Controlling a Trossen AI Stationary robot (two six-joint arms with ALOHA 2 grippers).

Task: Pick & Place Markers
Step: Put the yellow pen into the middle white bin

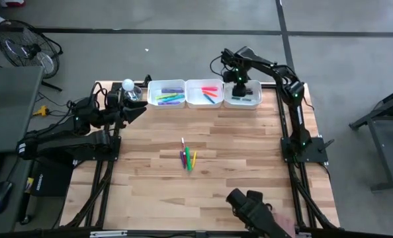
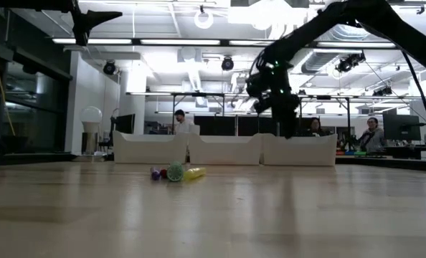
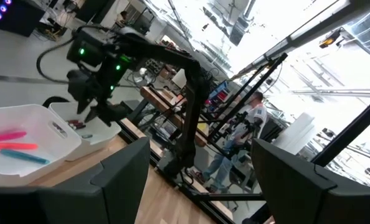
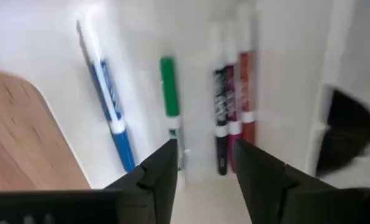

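A small bunch of markers (image 1: 188, 157) in green, yellow, red and purple lies on the wooden table's middle, seen end-on in the low view (image 2: 174, 172). Three white trays stand along the far edge. The left tray (image 1: 166, 94) and the middle tray (image 1: 204, 92) hold coloured markers. My right gripper (image 1: 238, 84) hangs open over the right tray (image 1: 244, 100), fingers pointing down (image 4: 205, 146). On that tray's floor lie a blue marker (image 4: 112, 115), a green one (image 4: 168, 87) and dark and red ones (image 4: 228, 106). My left gripper (image 1: 141, 109) is open (image 3: 200, 143), raised near the left tray.
A white bulb-shaped lamp (image 1: 128, 84) stands at the table's far left corner. A dark device (image 1: 249, 206) sits at the near edge. Bare wood lies around the bunch of markers. People (image 2: 371, 132) sit in the room beyond the table.
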